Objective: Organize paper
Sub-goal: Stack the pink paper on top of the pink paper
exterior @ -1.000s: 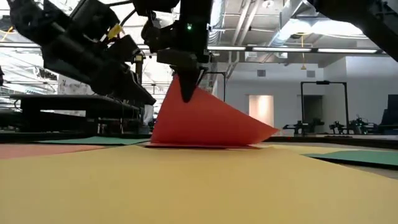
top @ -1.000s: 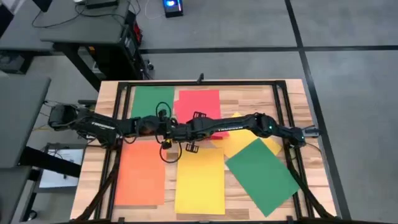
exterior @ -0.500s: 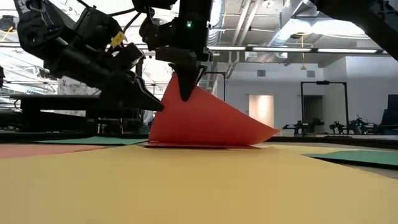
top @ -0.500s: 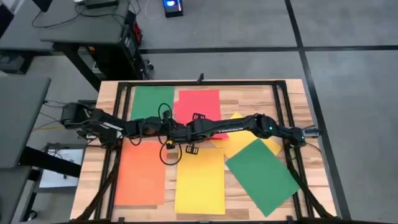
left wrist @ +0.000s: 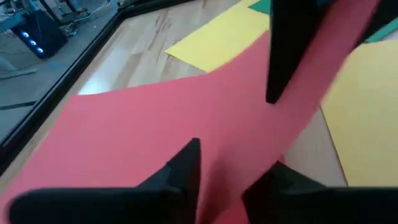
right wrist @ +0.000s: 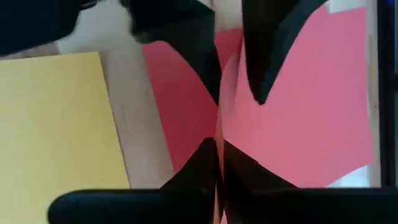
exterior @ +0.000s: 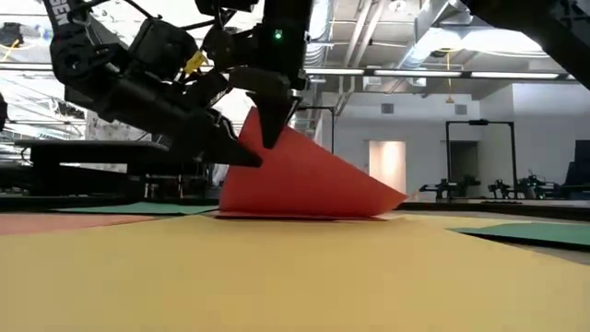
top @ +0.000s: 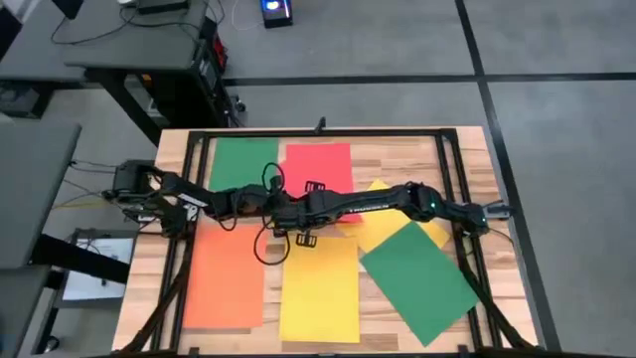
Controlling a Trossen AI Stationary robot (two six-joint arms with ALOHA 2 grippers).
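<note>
High view – table: pale wooden tabletop (top: 467, 159) with a black frame.
High view – sheets: rectangular red paper sheet (top: 318, 164) at the far middle; green paper sheet (top: 238, 164) just beside it; orange paper sheet (top: 224, 278) and yellow paper sheet (top: 320, 288) along the near edge; second green paper sheet (top: 417, 280) lying askew, overlapping a second yellow sheet (top: 383, 227).
High view – arms: both arms reach to the table's middle, and the left gripper (top: 281, 206) meets the right gripper (top: 298, 212) over the red sheet's near edge.
Low view – red sheet: near corner lifted into a peak (exterior: 304, 175), the rest on the table.
Low view – right gripper (exterior: 270, 138): fingers pinched narrow on the peak.
Low view – left gripper (exterior: 241, 152): tip touching the raised paper.
Left wrist view – left gripper (left wrist: 217, 180): fingers parted, the red sheet (left wrist: 137, 130) between them.
Right wrist view – right gripper (right wrist: 219, 158): closed on the sheet's edge (right wrist: 298, 118).
</note>
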